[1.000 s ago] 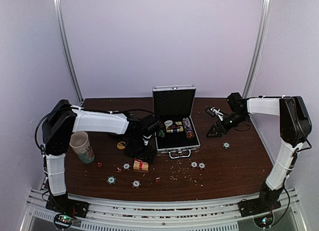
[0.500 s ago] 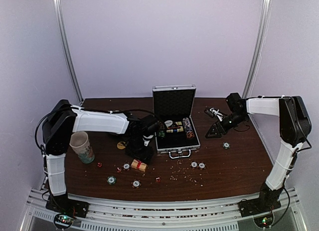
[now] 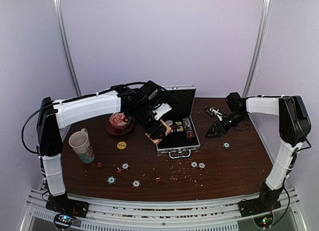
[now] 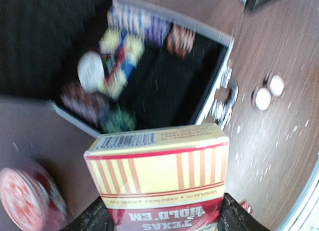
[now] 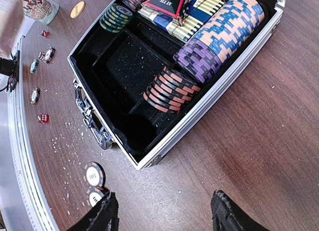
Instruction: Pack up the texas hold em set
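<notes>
Where overhead view blurs label, left wrist shows left tool [image 4: 162, 218] clamping card box [image 4: 159, 166]; right tool [image 5: 164, 211] spread, empty.

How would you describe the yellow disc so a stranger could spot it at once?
Start at the open silver case in the middle of the table. Look left towards the patterned cup: the yellow disc lies flat between them. It alone is yellow; the chips nearby have white centres.
</notes>
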### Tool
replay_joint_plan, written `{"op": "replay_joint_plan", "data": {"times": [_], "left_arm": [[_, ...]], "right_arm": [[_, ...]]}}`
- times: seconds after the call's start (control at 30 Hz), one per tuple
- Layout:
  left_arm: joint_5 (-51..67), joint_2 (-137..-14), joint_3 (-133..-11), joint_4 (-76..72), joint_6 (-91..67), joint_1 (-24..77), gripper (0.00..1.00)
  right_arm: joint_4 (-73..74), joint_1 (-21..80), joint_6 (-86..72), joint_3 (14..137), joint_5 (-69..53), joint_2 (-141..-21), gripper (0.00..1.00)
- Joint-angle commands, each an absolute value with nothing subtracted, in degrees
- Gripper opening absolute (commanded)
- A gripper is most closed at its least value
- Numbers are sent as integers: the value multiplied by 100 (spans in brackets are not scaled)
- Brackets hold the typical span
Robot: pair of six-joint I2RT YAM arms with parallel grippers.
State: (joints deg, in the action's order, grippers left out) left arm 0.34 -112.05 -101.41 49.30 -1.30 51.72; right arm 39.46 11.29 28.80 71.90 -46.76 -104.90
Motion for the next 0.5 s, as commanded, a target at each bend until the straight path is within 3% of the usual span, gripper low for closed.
{"op": "replay_joint_plan", "data": {"times": [0.0,0.47], "left_arm": [[56,-11494,-10747,4277,1008,5047,69],[-234,-12743,-11797,3504,2650,5054,72]], "right_arm": [[4017,1169,2957,7321,-4832,-10517,64],[4098,1160,3012,7309,-4953,-10534,63]]}}
